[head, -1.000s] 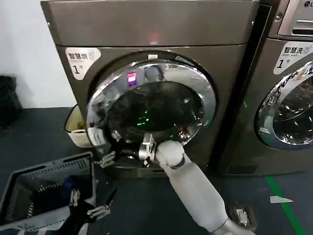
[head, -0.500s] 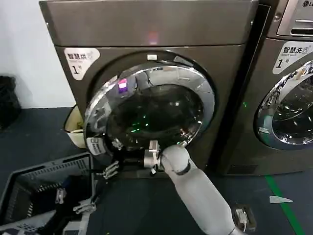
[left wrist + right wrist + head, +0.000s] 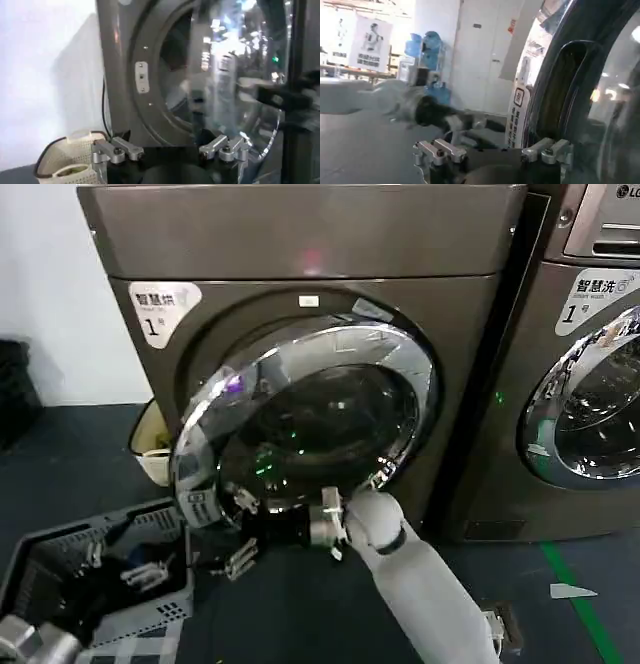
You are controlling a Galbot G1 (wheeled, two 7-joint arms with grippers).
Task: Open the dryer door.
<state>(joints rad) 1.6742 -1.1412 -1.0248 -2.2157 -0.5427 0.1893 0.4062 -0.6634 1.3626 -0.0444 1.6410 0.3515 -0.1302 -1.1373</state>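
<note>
The big bronze-grey metallic dryer (image 3: 300, 244) fills the head view, its round chrome-ringed, dark-glass dryer door (image 3: 310, 424) swung partly out from the front. The left wrist view shows the gap behind the door (image 3: 235, 75) and a cream slotted basket (image 3: 70, 150) beside the machine. The white-sleeved right gripper (image 3: 240, 529) reaches under the door's lower rim, fingers spread apart with nothing between them. The left gripper (image 3: 135, 569) hangs spread wide over a grey plastic laundry basket (image 3: 170, 609). A white corner sticker (image 3: 160, 309) reads "1".
</note>
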